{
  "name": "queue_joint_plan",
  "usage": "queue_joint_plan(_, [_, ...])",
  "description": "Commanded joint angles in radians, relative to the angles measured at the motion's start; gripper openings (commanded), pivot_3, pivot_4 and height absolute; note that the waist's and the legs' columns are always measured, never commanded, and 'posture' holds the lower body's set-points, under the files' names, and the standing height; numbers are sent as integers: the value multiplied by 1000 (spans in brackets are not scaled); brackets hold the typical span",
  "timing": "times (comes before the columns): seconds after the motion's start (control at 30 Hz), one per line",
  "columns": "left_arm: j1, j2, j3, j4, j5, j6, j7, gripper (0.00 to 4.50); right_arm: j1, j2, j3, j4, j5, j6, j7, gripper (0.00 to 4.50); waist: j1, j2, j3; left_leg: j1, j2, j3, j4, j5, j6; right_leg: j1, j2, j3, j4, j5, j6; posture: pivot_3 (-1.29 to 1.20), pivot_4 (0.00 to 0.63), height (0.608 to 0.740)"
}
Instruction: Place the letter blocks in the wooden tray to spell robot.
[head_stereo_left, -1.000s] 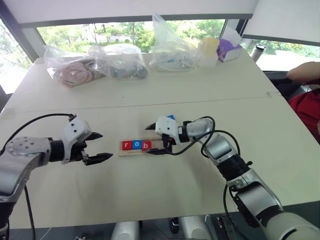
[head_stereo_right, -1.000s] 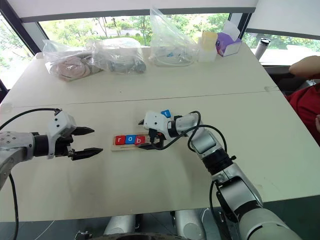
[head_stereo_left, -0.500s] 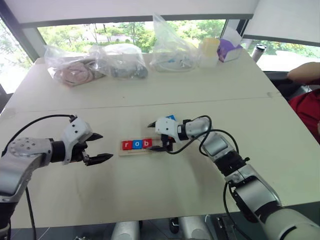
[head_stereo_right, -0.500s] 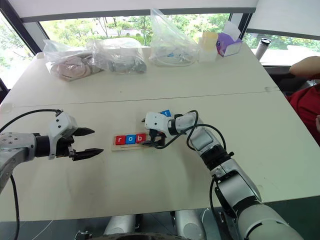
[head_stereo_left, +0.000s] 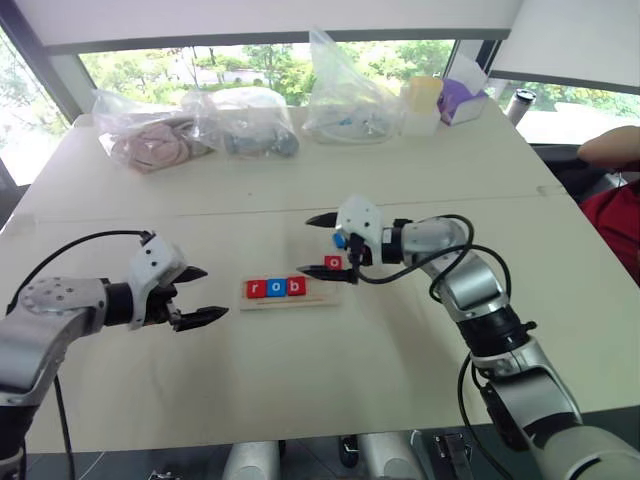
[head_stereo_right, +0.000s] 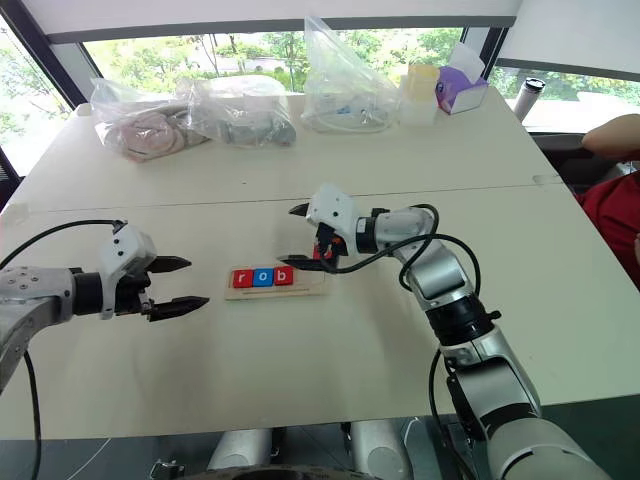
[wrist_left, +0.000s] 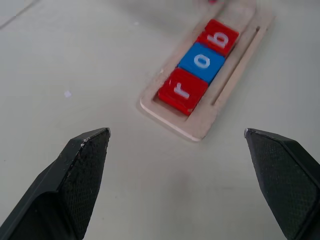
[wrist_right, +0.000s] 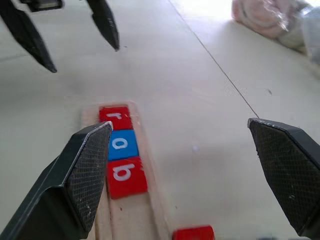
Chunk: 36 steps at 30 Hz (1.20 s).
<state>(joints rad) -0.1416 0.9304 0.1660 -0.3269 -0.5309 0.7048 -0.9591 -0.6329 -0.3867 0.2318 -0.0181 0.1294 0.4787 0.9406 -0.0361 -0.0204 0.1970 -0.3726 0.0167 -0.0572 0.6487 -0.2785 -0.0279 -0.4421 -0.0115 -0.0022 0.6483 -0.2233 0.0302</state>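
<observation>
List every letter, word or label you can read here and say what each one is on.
"r": white, on the red block at one end of the wooden tray.
"o": white, on the blue block next to it.
"b": white, on the red block after that.
"o": white, on a red block on the table beside the tray.
A blue block beside it: letter hidden.
Purple box at the window: print too small to read.

My left gripper hangs low over the table at my left, fingers spread wide with nothing between them, pointing toward the middle. My right arm reaches in from the right, elbow bent, and its right gripper hovers with fingers wide apart, empty, pointing toward my left.
</observation>
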Motion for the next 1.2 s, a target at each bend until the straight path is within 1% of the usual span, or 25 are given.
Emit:
queue_joint_plan(0.03, [-34,1,31,-28,-28,14,10,4500,23,37,-45,-50,-2,304,-163,4458,0,0,0,0,0,0,0,0,0,0,0,0,0,0,0,0,150,740])
queue_joint_plan(0.07, [-31,4,19,-27,-18,10,10,4500,21,91,-87,-74,29,425,-226,4458,-5,0,0,0,0,0,0,0,0,0,0,0,0,0,0,0,150,740])
queue_joint_plan(0.13, [-24,4,6,-27,-8,5,13,4500,20,157,-132,-143,81,600,-287,4458,-11,0,0,0,0,1,0,0,0,-1,0,1,1,0,0,0,150,740])
queue_joint_plan(0.2, [-25,-1,2,-31,-9,7,18,4500,13,197,-165,-195,89,718,-349,4458,-9,0,0,0,1,0,0,0,0,-2,0,2,2,1,-1,0,150,740])
queue_joint_plan(0.3, [-35,-8,-9,-31,-8,11,26,4500,8,246,-231,-258,55,882,-478,4458,-4,0,0,0,1,-2,-1,0,0,-2,1,0,2,0,-1,0,150,740])
queue_joint_plan(0.43, [-50,-21,-42,-6,7,-11,25,4500,-6,306,-283,-317,41,1036,-584,4458,0,0,0,-1,-1,-1,0,0,0,-1,0,0,0,0,-1,0,150,740])
queue_joint_plan(0.6, [-83,-64,-75,13,19,-24,38,4500,-18,360,-279,-298,26,1093,-674,4458,-8,0,0,-1,-1,0,0,0,0,-1,0,0,0,0,0,0,150,740])
queue_joint_plan(0.73, [-76,-111,-92,17,39,-43,62,4500,-36,423,-258,-203,12,1054,-735,4458,-11,0,0,0,0,0,-1,0,0,-1,1,0,0,0,0,0,150,740])
queue_joint_plan(0.9, [-56,-136,-86,12,50,-53,87,4500,-58,444,-254,-117,5,1014,-778,4458,-10,0,-1,0,0,-1,-1,0,0,-1,1,0,1,0,0,0,150,740])
queue_joint_plan(1.03, [-42,-148,-87,12,59,-66,102,4500,-54,456,-194,-62,-1,984,-802,4458,-12,-1,-2,2,0,-1,-1,0,0,0,1,0,1,-1,2,0,150,740])
queue_joint_plan(1.07, [-42,-152,-85,10,59,-67,106,4500,-45,454,-157,-54,-2,976,-803,4458,-12,-1,-2,2,0,-1,0,0,0,1,1,0,1,-1,2,0,150,740])
queue_joint_plan(1.1, [-41,-158,-83,9,58,-67,109,4500,-34,453,-119,-47,-4,970,-805,4226,-13,-1,-3,2,0,-1,0,0,0,1,1,0,1,-1,1,0,150,740])
queue_joint_plan(1.17, [-42,-165,-82,11,60,-69,115,4500,-11,450,-51,-37,-8,959,-805,3602,-15,-2,-3,3,0,-1,0,0,0,1,1,0,1,-1,1,0,150,740])
queue_joint_plan(1.2, [-43,-168,-84,10,62,-69,118,4500,-4,448,-38,-34,-9,955,-804,3036,-18,-3,-5,3,1,-1,-1,0,0,1,1,0,1,-2,0,0,150,740])
